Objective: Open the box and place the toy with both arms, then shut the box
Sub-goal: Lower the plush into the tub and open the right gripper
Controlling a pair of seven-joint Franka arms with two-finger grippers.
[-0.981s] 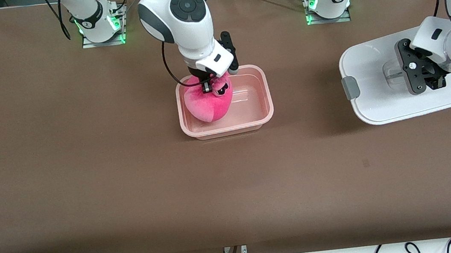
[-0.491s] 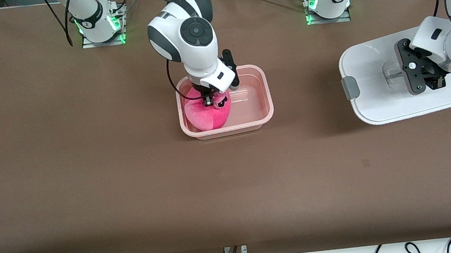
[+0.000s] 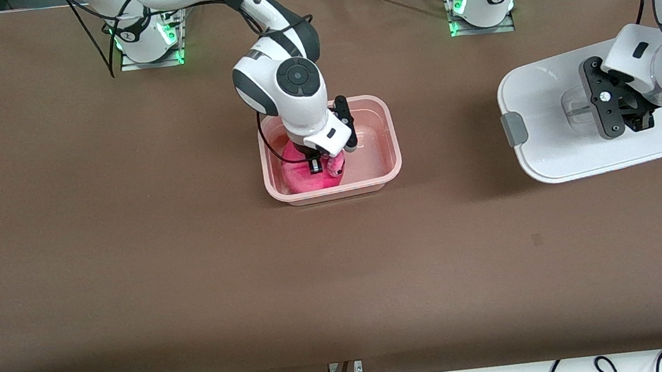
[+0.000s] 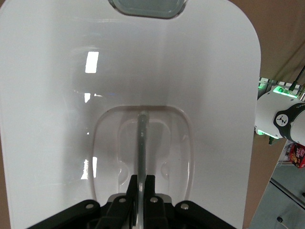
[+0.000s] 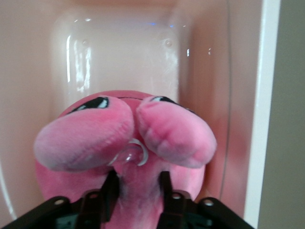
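My front camera looks down across the whole table (image 3: 126,268); each wrist camera sits close (only the right one sees its middle).

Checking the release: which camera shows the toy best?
Right wrist view: the toy fills it, eyes visible, sitting in the box between the right hand's fingers. Front view shows it half-hidden by the arm. Left wrist view doesn't show it.
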